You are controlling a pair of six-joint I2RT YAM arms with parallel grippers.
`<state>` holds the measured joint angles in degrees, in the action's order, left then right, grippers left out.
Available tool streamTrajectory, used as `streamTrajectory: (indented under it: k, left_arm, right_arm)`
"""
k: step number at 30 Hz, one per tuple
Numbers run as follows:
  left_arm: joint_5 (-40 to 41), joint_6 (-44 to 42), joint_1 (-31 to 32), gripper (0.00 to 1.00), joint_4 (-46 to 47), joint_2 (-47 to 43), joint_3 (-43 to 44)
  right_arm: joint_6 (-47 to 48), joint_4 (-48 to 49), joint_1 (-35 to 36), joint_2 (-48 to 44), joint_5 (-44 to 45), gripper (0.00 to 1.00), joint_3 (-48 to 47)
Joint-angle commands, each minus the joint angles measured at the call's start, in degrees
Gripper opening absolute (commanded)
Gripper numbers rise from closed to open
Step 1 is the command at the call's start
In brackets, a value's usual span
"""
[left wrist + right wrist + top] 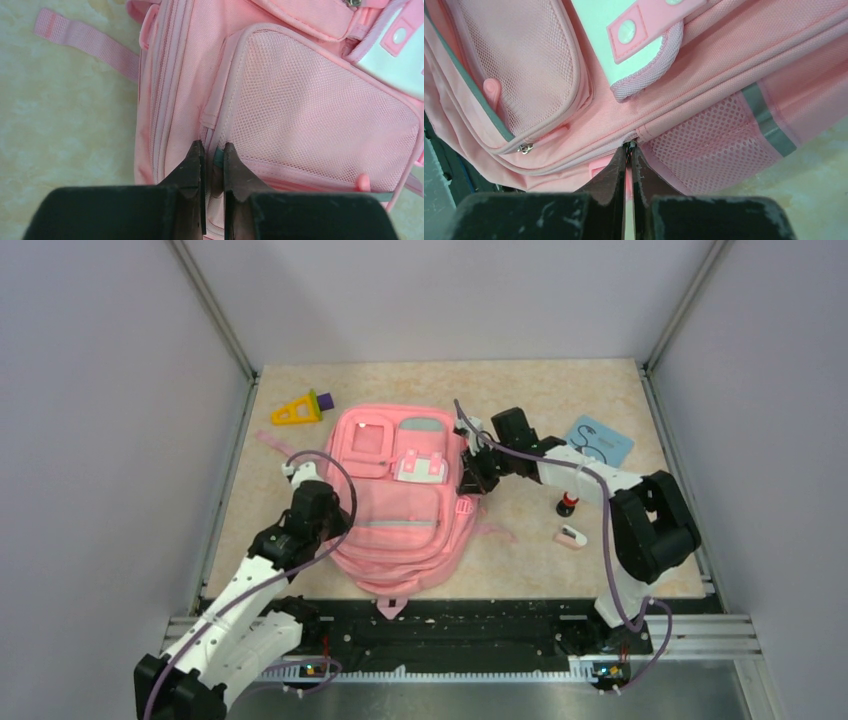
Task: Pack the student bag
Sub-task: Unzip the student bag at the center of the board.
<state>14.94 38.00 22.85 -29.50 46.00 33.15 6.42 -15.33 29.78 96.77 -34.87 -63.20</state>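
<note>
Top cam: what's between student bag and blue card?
Top view: the right arm, passing the blue card, right gripper shut on the student bag's side.

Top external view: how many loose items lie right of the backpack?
3: blue card far back, red-and-black object beside the right arm, pink-and-white object nearest. The arm may hide more.

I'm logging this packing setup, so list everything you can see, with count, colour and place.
student bag: one, pink with grey-green stripes, table centre
triangle: one, yellow, far left of bag
block: one, purple, beside the triangle
card: one, blue, far right
small capped item: one, red and black, right of bag
small flat item: one, pink and white, nearer right
table: one, beige
left claw: black, pinching bag's left edge
right claw: black, pinching bag's right edge
</note>
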Motion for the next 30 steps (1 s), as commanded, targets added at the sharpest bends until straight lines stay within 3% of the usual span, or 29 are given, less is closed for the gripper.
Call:
streamTrajectory:
  k: [1, 6, 10, 12, 20, 30]
  left_arm:
    - [-1.29, 2.81, 0.08, 0.0, 2.32, -4.03, 1.78]
    - [-0.45, 3.88, 0.09, 0.0, 3.19, -5.63, 2.09]
    - [0.91, 3.5, 0.09, 0.0, 3.76, -6.56, 2.13]
    - [0.64, 3.19, 0.09, 0.0, 4.07, -6.31, 2.17]
    - [0.24, 5.31, 0.09, 0.0, 6.47, -6.75, 0.84]
    - [2.45, 8.94, 0.07, 0.0, 7.55, -9.99, -1.84]
  right_arm:
    - [0.54, -7.81, 0.01, -1.55, 5.32, 0.0, -8.07]
    - [-2.8, -17.94, 0.38, -0.03, 10.95, 0.0, -12.92]
    - [-0.26, -18.61, 6.0, -4.3, 26.99, 0.0, -11.88]
    - [1.61, -18.6, 8.7, -5.82, 30.5, 0.0, -12.16]
    - [-5.65, -23.68, 10.39, -4.24, 31.6, 0.0, -15.67]
    - [-19.9, -13.62, 12.37, -11.81, 19.96, 0.0, 3.04]
